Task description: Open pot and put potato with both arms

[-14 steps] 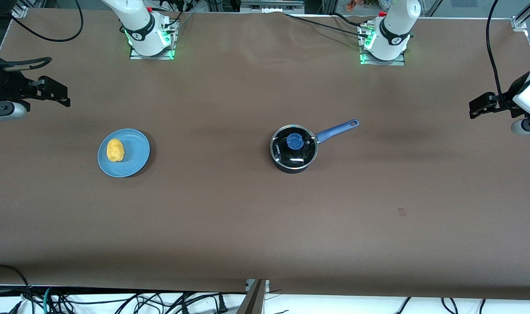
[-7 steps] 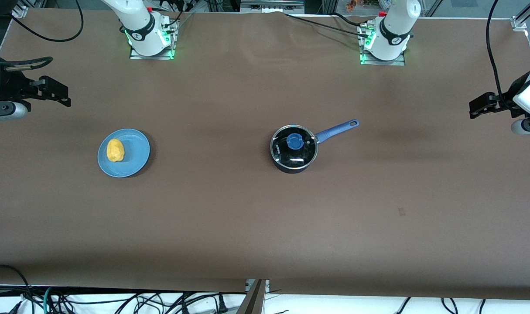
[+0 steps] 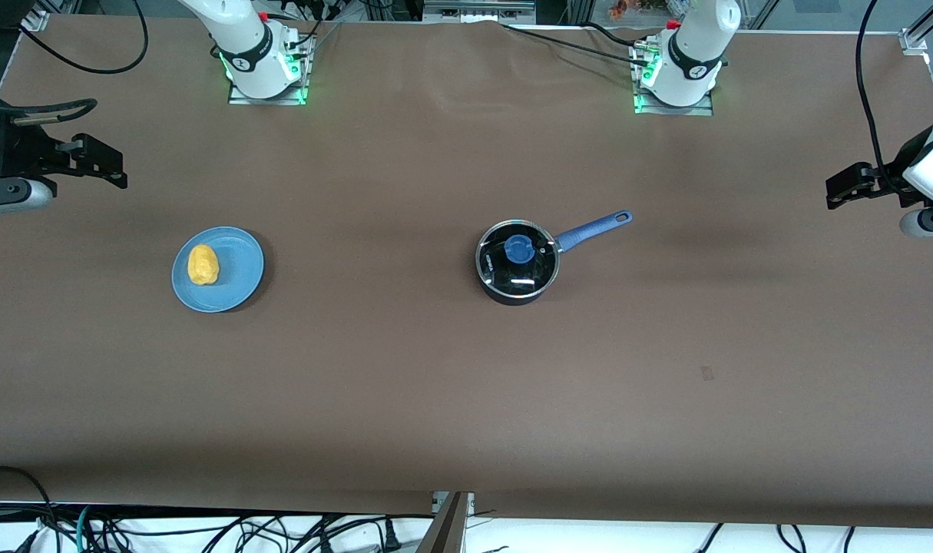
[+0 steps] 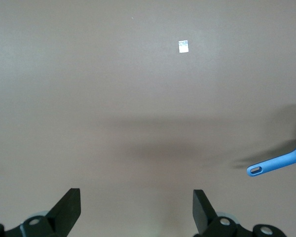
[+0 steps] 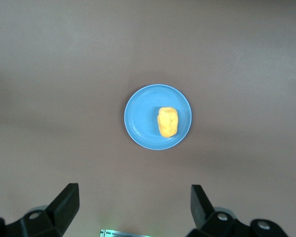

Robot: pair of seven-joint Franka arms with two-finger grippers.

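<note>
The black pot (image 3: pixel 517 263) stands near the table's middle with its glass lid and blue knob (image 3: pixel 519 249) on. Its blue handle (image 3: pixel 593 228) points toward the left arm's end, and the handle tip (image 4: pixel 276 164) shows in the left wrist view. The yellow potato (image 3: pixel 203 264) (image 5: pixel 167 122) lies on a blue plate (image 3: pixel 236 280) (image 5: pixel 140 118) toward the right arm's end. My right gripper (image 3: pixel 105 163) (image 5: pixel 135 200) hangs open and empty over the table's edge at that end. My left gripper (image 3: pixel 846 188) (image 4: pixel 136 197) hangs open and empty over bare table at the left arm's end.
Both arm bases (image 3: pixel 266 73) (image 3: pixel 673 84) stand along the table edge farthest from the front camera. A small white tag (image 4: pixel 183 46) lies on the brown table. Loose cables (image 3: pixel 205 530) run below the table's near edge.
The right gripper has crept very slightly toward the table's middle. The left arm, pot and potato have not moved.
</note>
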